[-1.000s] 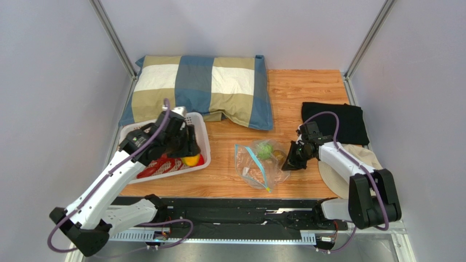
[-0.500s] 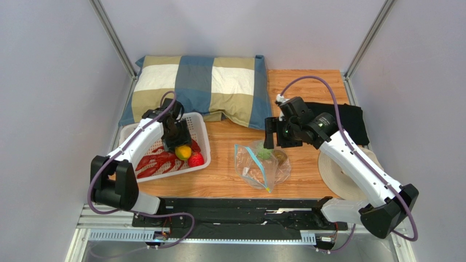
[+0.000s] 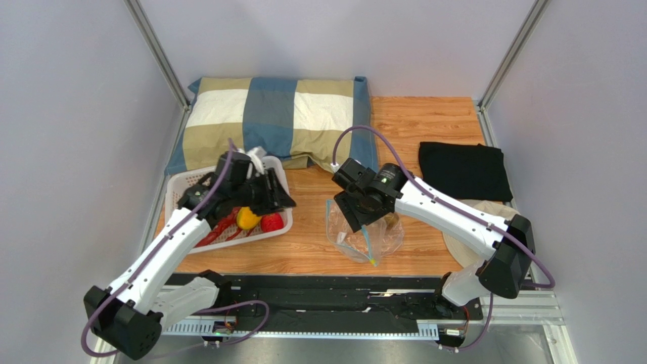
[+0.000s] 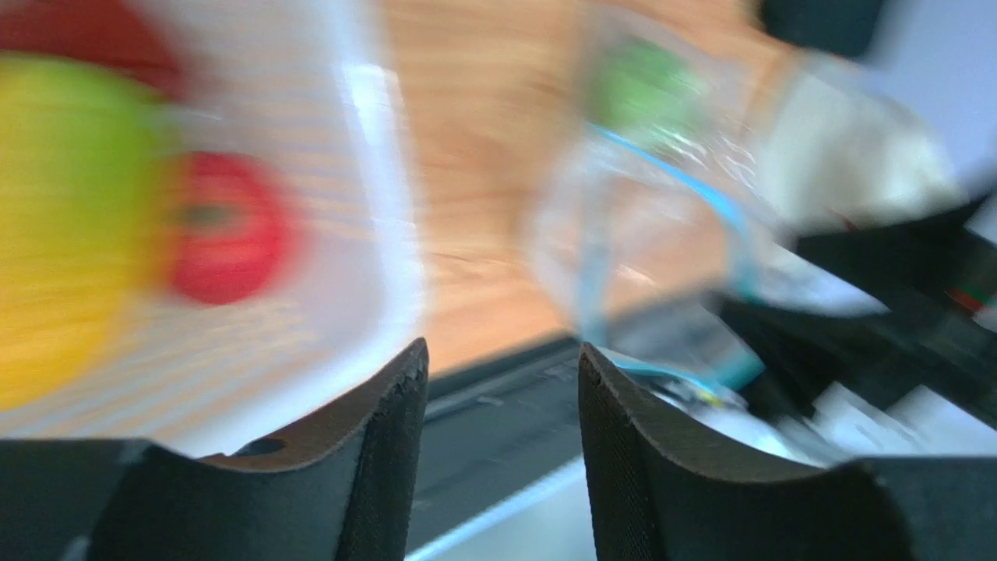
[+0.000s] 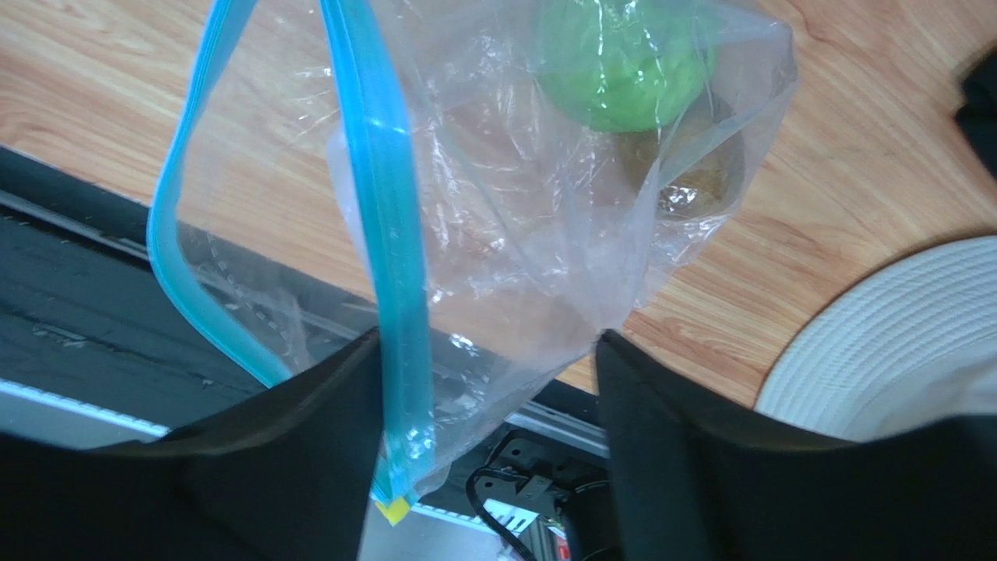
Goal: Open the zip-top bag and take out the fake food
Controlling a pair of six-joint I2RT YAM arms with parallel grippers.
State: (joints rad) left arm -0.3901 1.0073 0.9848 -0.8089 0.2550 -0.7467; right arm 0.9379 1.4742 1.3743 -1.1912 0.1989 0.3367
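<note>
Right end effector [image 5: 489, 345]: released, my fingers spread wide above the zip-top bag [image 3: 372, 243] with nothing pinched.
Left end effector [image 4: 501, 351]: also released, nothing between the fingers; it hovers at the right edge of the white basket [image 3: 250, 239]. This view is blurred.
Bag: standing puffed open on the table [image 3: 410, 121], between the basket and my right arm's base. Its mouth gapes, and the blue zipper strip [image 5: 375, 175] is parted into a loop.
Inside the bag: the green leafy ball [image 5: 620, 59] and the brownish piece [image 5: 702, 175], touching each other at the closed end, far from the mouth.
Already out: the lobster [image 3: 220, 227], mango [image 3: 247, 218] and strawberry [image 3: 272, 222], all in the basket.
Step in hand: I judge it to be gripping the bag's zipper edge to hold the mouth open.
Doing it well: I should take one side of the open mouth, not press down through the film. My fingers need to stay wide until the edge is between them, and my left should pin the other zipper edge.
Risk: if I pull the edge up too hard, the whole bag lifts.
</note>
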